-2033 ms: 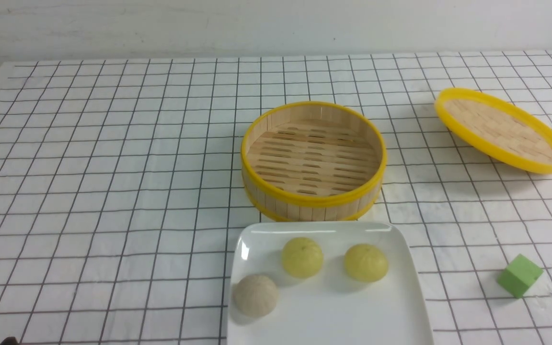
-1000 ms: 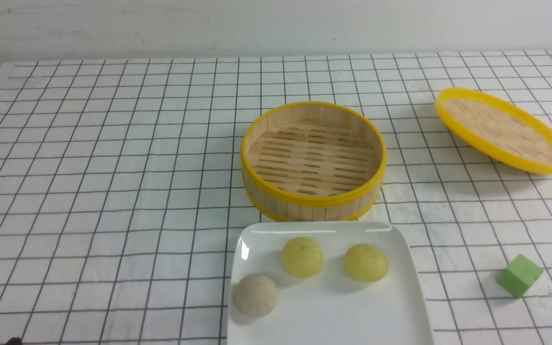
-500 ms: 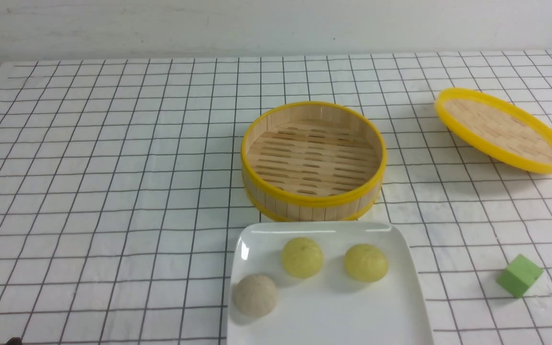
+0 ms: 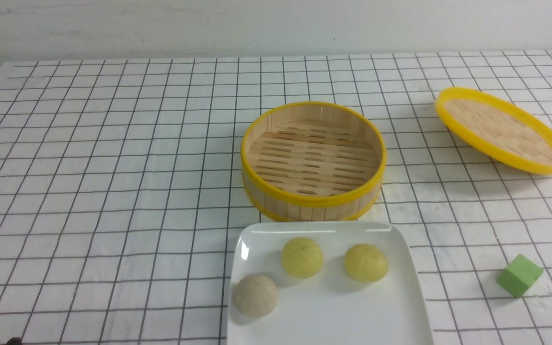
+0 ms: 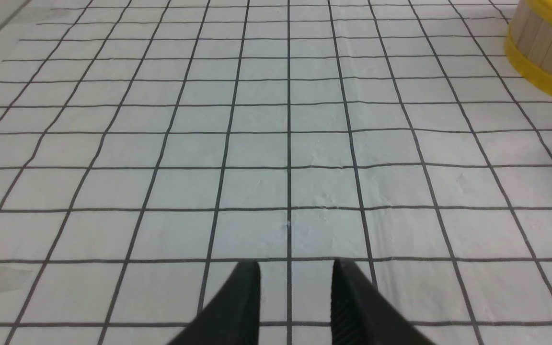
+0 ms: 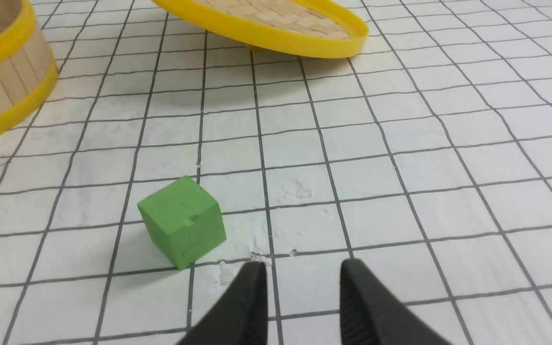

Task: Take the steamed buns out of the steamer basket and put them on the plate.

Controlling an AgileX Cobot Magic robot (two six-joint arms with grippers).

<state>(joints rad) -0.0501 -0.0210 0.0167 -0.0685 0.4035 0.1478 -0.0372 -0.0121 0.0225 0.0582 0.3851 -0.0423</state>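
All three steamed buns rest on the white plate [image 4: 338, 321] at the front: a pale yellow bun [image 4: 302, 257], a second yellow bun [image 4: 366, 262] and a greyish-beige bun [image 4: 256, 294]. Just behind the plate, the steamer basket [image 4: 312, 207] stands with only its slatted floor showing inside. My left gripper [image 5: 295, 263] is open over bare cloth, well to the left of the basket [image 5: 544, 43]. My right gripper [image 6: 302, 264] is open too, holds nothing, and hovers just to the right of a green cube [image 6: 181, 220].
The yellow-rimmed woven lid [image 4: 501, 129] lies tilted at the back right. At the front right sits the green cube [image 4: 519, 275], to the right of the plate. A white checked cloth covers the table, and a wall runs along its far edge.
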